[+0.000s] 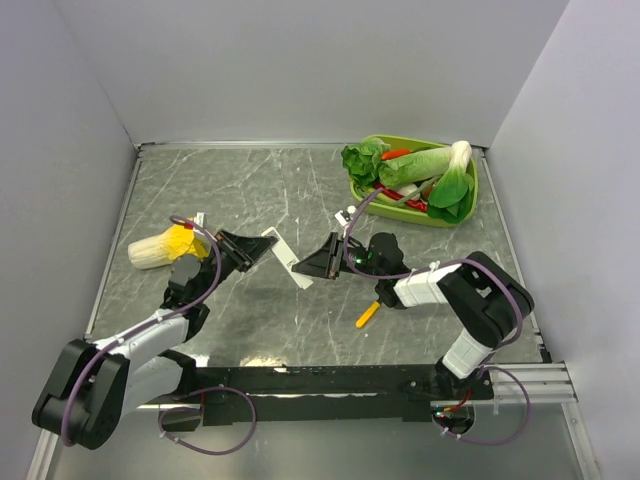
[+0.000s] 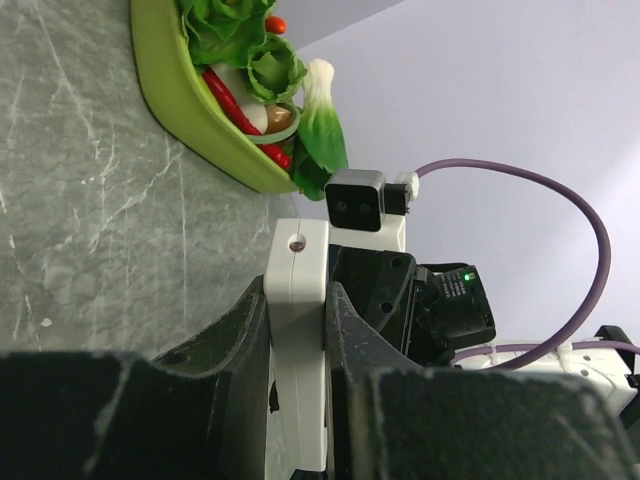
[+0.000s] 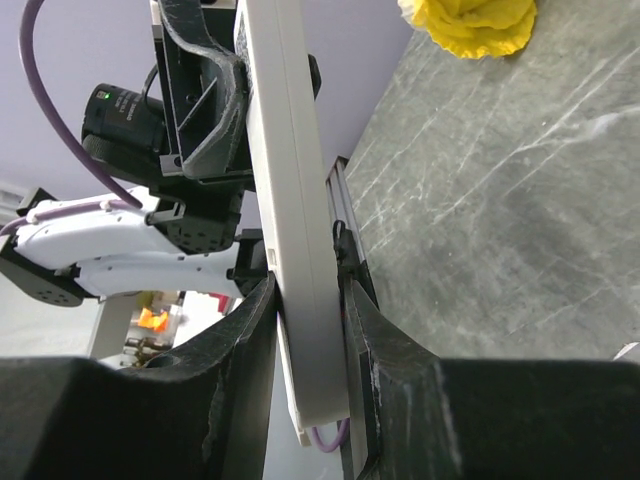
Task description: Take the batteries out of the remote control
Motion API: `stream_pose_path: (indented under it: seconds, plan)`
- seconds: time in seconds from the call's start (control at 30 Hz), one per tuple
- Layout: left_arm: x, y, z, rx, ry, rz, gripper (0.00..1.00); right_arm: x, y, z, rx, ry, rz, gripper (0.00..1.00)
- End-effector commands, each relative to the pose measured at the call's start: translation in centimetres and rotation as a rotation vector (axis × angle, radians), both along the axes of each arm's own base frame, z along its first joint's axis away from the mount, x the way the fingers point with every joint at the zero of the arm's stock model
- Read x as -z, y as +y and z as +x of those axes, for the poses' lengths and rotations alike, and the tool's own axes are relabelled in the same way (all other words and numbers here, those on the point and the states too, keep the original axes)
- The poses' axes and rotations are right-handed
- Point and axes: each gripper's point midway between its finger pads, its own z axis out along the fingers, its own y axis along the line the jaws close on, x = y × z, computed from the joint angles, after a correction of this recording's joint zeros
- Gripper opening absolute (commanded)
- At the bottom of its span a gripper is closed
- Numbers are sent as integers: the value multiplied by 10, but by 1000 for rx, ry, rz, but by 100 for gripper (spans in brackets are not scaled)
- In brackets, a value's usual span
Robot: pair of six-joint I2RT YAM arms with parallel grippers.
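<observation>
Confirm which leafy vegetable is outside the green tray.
The pale yellow-and-white cabbage, lying alone on the table on the left arm's side. The other greens are all piled in the green tray at the far right.

Lime-green oval plastic tray (image 1: 471, 196) sits far right on the grey marble tabletop (image 1: 250, 190), piled with toy veg. Orange-yellow-handled screwdriver (image 1: 367, 316) lies near the front, pale yellow toy cabbage (image 1: 158, 250) left.

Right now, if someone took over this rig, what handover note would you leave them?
Left hand: shut on one end of the slim white rectangular plastic remote control.
Right hand: shut on its other end.
Batteries: none visible in any view, so no unloading is confirmed.
Left to do: get the batteries out of the remote.
</observation>
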Motion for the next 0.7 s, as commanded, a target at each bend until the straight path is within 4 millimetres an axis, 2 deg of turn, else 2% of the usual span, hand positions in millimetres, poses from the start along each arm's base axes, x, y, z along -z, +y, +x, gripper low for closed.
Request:
stream_pose_path:
  seconds: [0.0,0.13,0.23,0.37,0.6,0.67]
  plan:
    - [-36,12,17,-94,-177,17,1,28,-1,0,6,74,-50,34]
    - [-31,16,22,-115,-168,44,1,41,-3,1,11,94,-90,37]
    - [-31,17,25,-124,-171,54,1,44,-3,0,8,99,-94,38]
    - [-31,18,28,-135,-174,71,1,48,-5,0,12,107,-103,45]
    - [-28,22,30,-155,-168,89,1,52,-7,0,13,123,-103,45]
    - [-28,22,31,-160,-167,90,1,52,-8,-1,9,123,-104,40]
